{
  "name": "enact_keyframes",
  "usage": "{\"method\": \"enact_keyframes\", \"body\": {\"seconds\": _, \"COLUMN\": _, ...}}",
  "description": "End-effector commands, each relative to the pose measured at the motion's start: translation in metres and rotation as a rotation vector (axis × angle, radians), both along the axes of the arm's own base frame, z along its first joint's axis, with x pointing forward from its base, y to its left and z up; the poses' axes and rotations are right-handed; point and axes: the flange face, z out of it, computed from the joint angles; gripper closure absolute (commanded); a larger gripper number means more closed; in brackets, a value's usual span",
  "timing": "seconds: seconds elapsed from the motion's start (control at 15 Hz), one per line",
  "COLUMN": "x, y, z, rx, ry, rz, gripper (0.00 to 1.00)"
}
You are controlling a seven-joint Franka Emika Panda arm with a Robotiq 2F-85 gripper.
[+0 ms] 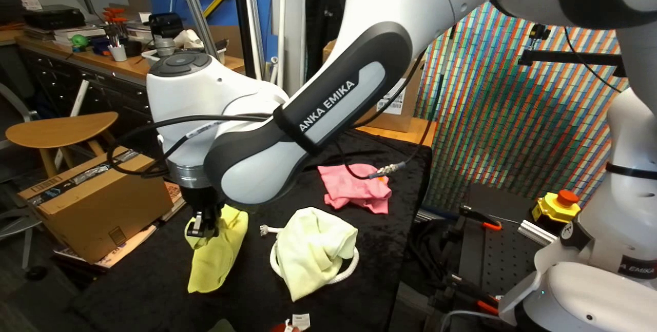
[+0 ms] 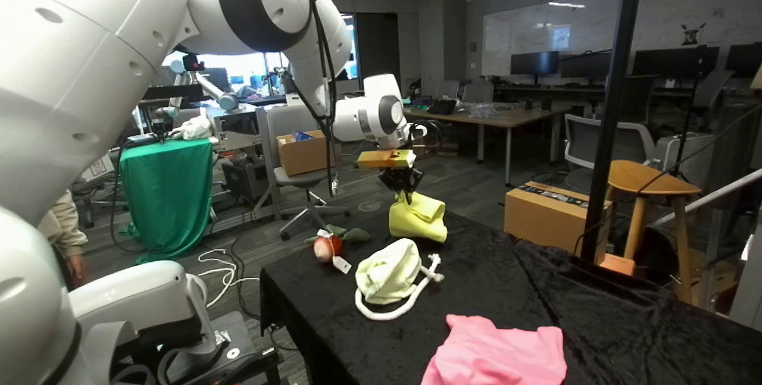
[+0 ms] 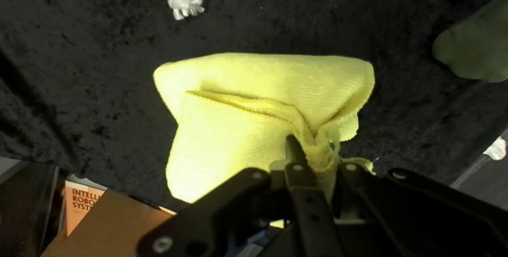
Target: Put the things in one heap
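My gripper is shut on a yellow cloth, pinching a fold of it. In both exterior views the yellow cloth hangs below the gripper; I cannot tell whether it touches the table. A pale yellow-green cloth lies mid-table on a white rope, whose frayed end shows in the wrist view. A pink cloth lies apart. A red plush thing with green leaves and a tag lies beyond the pale cloth.
The table has a black velvety cover. A cardboard box and a wooden stool stand beyond its edge. A black post rises beside the table. The robot's cable loops out beside the wrist.
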Motion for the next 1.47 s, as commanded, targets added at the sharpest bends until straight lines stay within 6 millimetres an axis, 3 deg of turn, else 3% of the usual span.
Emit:
{"method": "enact_keyframes", "body": {"seconds": 0.0, "x": -0.035, "y": -0.033, "z": 0.020, "rx": 0.046, "ry": -0.024, "rz": -0.025, "gripper": 0.90}}
{"method": "enact_keyframes", "body": {"seconds": 0.4, "x": -0.081, "y": -0.097, "z": 0.044, "rx": 0.108, "ry": -0.080, "rz": -0.066, "gripper": 0.90}}
{"method": "enact_keyframes", "body": {"seconds": 0.87, "x": -0.155, "y": -0.181, "z": 0.064, "rx": 0.127, "ry": -0.070, "rz": -0.120, "gripper": 0.90}}
{"method": "enact_keyframes", "body": {"seconds": 1.13, "x": -0.167, "y": -0.193, "z": 0.044, "rx": 0.086, "ry": -0.005, "rz": -0.099, "gripper": 0.90}}
{"method": "enact_keyframes", "body": {"seconds": 1.4, "x": -0.163, "y": -0.176, "z": 0.009, "rx": 0.043, "ry": 0.027, "rz": -0.064, "gripper": 0.90}}
